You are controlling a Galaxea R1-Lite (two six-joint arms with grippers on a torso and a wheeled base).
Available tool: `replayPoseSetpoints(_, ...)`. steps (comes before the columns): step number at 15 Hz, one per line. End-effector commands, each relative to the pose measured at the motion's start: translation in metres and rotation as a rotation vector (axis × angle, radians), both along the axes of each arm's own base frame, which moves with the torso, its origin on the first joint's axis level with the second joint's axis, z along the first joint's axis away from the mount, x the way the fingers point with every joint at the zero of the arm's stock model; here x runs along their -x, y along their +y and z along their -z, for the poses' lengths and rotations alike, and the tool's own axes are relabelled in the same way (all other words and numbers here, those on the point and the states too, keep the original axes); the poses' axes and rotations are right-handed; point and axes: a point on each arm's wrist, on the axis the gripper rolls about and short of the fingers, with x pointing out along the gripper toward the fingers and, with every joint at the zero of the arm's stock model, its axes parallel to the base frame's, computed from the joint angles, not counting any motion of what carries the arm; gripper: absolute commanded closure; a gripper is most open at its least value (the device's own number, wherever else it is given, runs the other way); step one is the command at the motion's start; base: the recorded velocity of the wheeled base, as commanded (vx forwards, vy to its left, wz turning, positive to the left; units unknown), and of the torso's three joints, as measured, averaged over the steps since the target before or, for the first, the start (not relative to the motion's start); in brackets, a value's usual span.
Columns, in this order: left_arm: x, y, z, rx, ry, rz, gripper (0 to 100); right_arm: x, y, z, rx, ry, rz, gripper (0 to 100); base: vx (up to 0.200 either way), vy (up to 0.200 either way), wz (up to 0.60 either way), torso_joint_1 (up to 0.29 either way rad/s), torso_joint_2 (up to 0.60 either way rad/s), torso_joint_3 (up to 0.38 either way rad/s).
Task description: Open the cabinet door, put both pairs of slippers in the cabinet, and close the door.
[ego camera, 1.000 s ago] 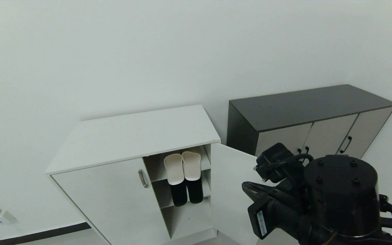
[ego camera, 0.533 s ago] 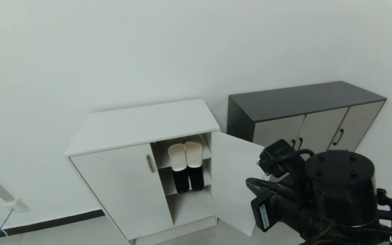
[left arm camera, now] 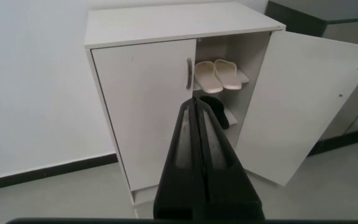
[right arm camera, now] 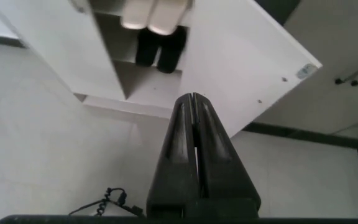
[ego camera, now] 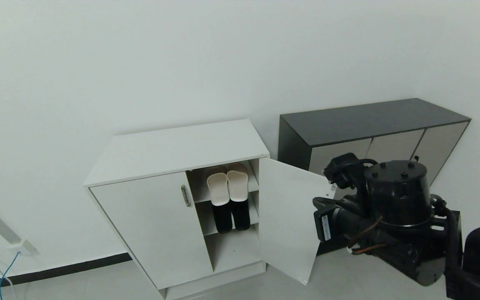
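A white cabinet (ego camera: 173, 150) stands with its right door (ego camera: 286, 216) swung open. Inside, the white slippers (ego camera: 227, 187) lie on the upper shelf and the black slippers (ego camera: 231, 216) on the shelf just below (each pair side by side). The left gripper (left arm camera: 195, 101) and right gripper (right arm camera: 193, 98) hang in front, apart from the cabinet, fingers pressed together.

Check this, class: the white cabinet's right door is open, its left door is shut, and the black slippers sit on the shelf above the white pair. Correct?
The order is reversed: the black slippers sit on the shelf below the white slippers, as the left wrist view shows. The right door is open, the left door shut.
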Motion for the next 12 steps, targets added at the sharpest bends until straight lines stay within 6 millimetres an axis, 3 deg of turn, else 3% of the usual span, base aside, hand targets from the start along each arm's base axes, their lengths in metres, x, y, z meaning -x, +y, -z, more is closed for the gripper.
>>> replayPoseSetpoints(1,0.000,0.000,0.000,0.001,0.000,-0.001,100,-0.028,-0.011,0.003,-0.012,0.015,0.047,100,0.000,0.000,0.00,0.000,0.00,0.000)
replayPoseSetpoints(2,0.000,0.000,0.000,0.001,0.000,-0.001,100,-0.032,-0.013,0.003,-0.015,0.015,0.060,100,0.000,0.000,0.00,0.000,0.00,0.000)
replayPoseSetpoints(5,0.000,0.000,0.000,0.001,0.000,-0.001,100,-0.075,-0.043,0.006,-0.055,0.033,0.127,100,0.000,0.000,0.00,0.000,0.00,0.000)
replayPoseSetpoints(12,0.000,0.000,0.000,0.001,0.000,-0.001,100,-0.154,-0.084,0.042,-0.153,0.064,0.225,100,0.000,0.000,0.00,0.000,0.00,0.000)
